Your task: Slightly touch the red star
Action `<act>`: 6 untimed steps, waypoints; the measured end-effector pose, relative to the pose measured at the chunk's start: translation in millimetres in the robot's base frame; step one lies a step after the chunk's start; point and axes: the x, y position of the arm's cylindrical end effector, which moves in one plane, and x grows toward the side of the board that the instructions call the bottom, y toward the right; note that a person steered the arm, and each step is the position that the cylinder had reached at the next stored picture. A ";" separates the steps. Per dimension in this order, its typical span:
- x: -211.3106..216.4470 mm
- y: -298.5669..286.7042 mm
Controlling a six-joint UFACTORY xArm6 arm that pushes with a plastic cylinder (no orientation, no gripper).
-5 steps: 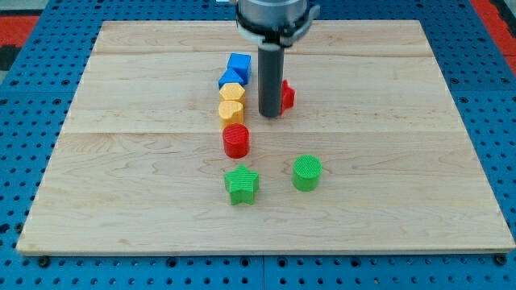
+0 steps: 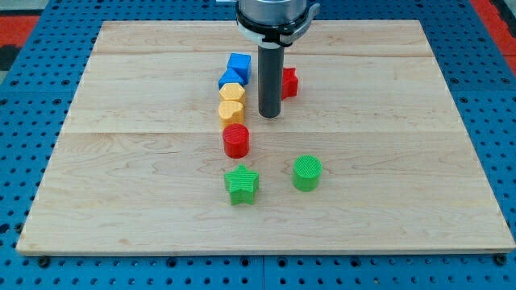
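You are looking down on a pale wooden board (image 2: 387,161) that lies on a blue pegboard table (image 2: 24,161). The arm's grey housing (image 2: 272,14) enters at the view's top, and the dark rod (image 2: 269,76) drops straight from it. There is no pincer on this arm, so nothing spreads, presses together or pinches; the rod simply ends in my tip (image 2: 269,116), which rests on the board.

The red star (image 2: 288,82) sits just toward the view's upper right of my tip, partly hidden behind the rod, so you cannot tell whether rod and star touch.

To the view's left of my tip runs a short column of blocks. Two blue blocks, one (image 2: 239,64) at the top and another (image 2: 229,79) against it, are a cube and a triangle. Below them come a yellow block (image 2: 232,93) and a yellow hexagon (image 2: 231,111), touching each other.

The red cylinder (image 2: 236,140) stands below and to the left of my tip, near it. The green star (image 2: 241,184) and the green cylinder (image 2: 306,172) lie well apart from my tip, toward the view's bottom.
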 end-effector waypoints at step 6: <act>-63.9 -22.6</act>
